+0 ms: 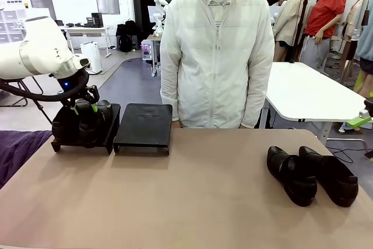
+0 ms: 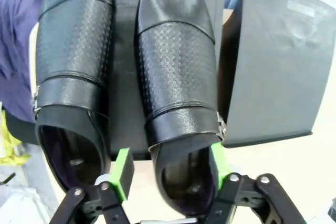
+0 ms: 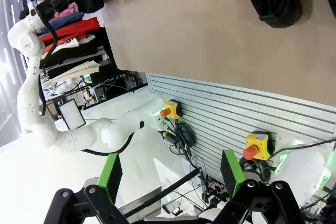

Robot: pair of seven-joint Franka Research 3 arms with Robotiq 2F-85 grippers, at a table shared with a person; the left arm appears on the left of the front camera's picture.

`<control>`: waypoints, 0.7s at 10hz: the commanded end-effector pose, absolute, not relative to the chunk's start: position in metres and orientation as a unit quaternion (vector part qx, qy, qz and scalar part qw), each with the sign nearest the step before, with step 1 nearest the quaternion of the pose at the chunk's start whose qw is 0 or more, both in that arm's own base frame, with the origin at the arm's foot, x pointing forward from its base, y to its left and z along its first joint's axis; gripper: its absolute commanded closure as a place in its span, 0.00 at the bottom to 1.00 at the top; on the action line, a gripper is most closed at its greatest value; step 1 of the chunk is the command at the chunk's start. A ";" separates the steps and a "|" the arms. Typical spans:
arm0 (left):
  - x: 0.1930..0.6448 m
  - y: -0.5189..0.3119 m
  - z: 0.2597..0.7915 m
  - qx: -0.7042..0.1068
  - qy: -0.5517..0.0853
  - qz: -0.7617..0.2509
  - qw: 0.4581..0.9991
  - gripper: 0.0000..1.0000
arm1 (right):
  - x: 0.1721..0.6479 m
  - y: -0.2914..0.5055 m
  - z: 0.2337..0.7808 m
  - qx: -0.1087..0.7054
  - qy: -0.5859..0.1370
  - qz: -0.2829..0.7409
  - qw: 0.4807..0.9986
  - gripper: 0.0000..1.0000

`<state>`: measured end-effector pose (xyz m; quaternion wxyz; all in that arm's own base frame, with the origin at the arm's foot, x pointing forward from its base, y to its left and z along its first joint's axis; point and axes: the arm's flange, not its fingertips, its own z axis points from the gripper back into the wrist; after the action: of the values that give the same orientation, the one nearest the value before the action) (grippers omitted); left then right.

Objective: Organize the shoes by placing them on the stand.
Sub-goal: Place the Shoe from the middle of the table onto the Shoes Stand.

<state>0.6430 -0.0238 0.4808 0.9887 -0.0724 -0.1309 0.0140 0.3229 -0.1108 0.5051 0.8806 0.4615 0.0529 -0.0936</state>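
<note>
**Left gripper** (image 2: 170, 163): The arm reaches in low over the loaded stand (image 2: 125, 51), with its fingers pointing nearly straight down at it. The jaws stand apart. One green pad (image 2: 124, 167) sits in the gap between the two shoes and the other is at the collar of the shoe between the jaws (image 2: 178, 77). No clamp is evident.

That shoe lies flat on the stand with its heel opening at the pads. Its toe points away from the fingertips. The neighbouring shoe (image 2: 73, 66) lies parallel, just outside one jaw, with its toe the same way. The pair covers the stand nearly edge to edge. Outside the other jaw, the empty stand (image 2: 278, 66) sits just beside the loaded one, its top bare.

**Right gripper** (image 3: 170, 182): The jaws are wide apart with nothing between them, and the gripper is held off the edge of the table (image 3: 199, 35). Beyond its fingertips lie two loose shoes (image 1: 312, 176), side by side on the tabletop with heels toward the robot's side. Open tabletop separates them from the stands. A person (image 1: 217, 56) stands at the far edge.
</note>
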 end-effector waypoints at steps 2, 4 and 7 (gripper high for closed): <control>0.596 -0.037 0.518 -0.068 -0.140 -0.015 0.988 0.00 | 0.324 -0.112 0.508 0.470 0.048 -0.084 0.877 0.00; 0.536 -0.059 0.553 -0.072 -0.108 -0.031 0.991 0.00 | 0.324 -0.112 0.508 0.470 0.048 -0.084 0.877 0.00; 0.466 -0.059 0.573 -0.211 0.095 -0.234 0.944 0.00 | 0.324 -0.112 0.508 0.470 0.048 -0.084 0.877 0.00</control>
<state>0.4733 -0.0786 0.5758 0.9762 -0.1597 0.0100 -0.1463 0.3231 -0.1106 0.5050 0.8807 0.4613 0.0533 -0.0935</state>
